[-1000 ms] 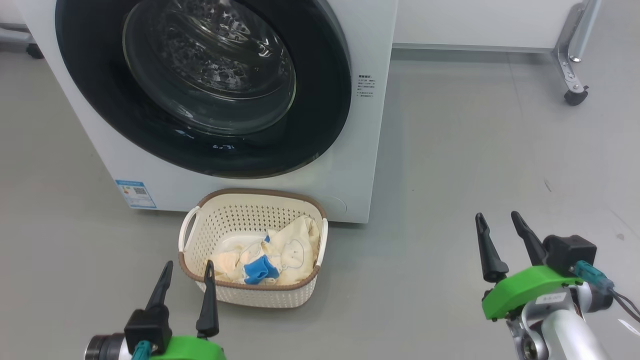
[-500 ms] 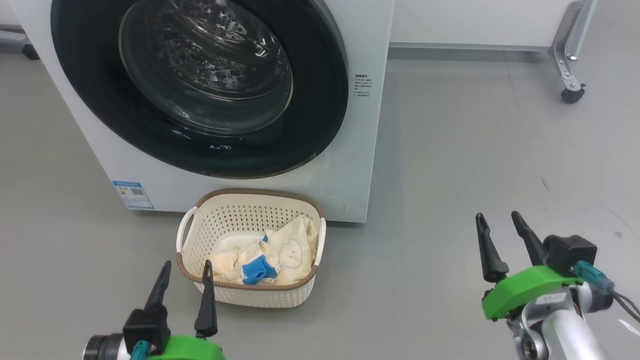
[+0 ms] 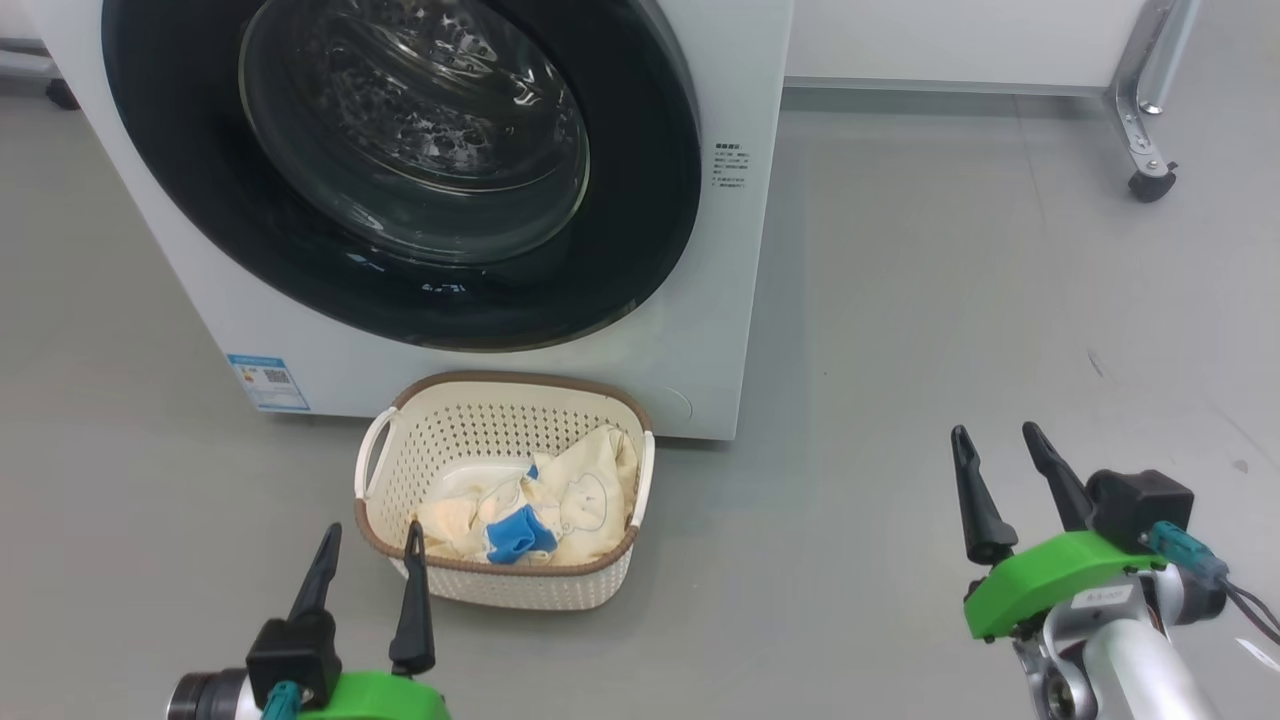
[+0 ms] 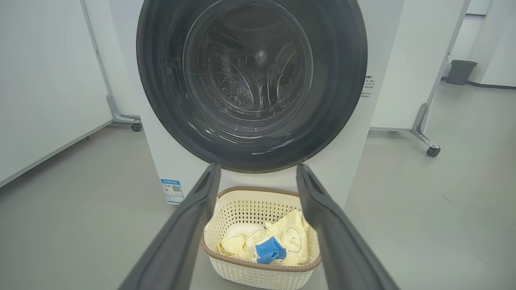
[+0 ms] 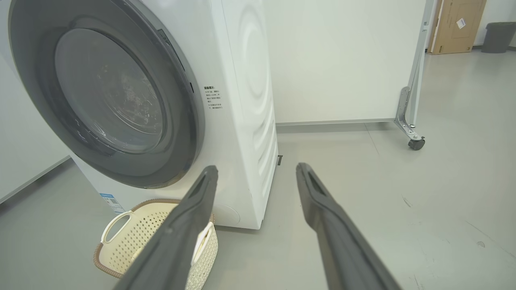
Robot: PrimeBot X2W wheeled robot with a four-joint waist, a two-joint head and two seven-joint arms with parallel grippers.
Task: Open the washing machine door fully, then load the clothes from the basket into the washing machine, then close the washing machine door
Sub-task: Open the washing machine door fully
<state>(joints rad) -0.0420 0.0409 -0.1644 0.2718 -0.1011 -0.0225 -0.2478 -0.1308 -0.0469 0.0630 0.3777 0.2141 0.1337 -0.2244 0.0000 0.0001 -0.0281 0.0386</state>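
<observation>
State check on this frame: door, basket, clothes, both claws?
washing machine door: shut.
basket: upright on the floor below the door, loaded.
clothes: bunched in the basket, not held.
left claw: open, empty, short of the basket.
right claw: open, empty, above bare floor.

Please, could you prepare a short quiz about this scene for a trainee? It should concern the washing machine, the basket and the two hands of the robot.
1. True or false: the washing machine door is shut.
2. Where do the clothes lie? A: in the drum. B: in the basket. C: on the floor.
3. Fill in the missing word: the left hand and the right hand are both ___ and hold nothing.

Key:
1. True.
2. B.
3. open.
</observation>
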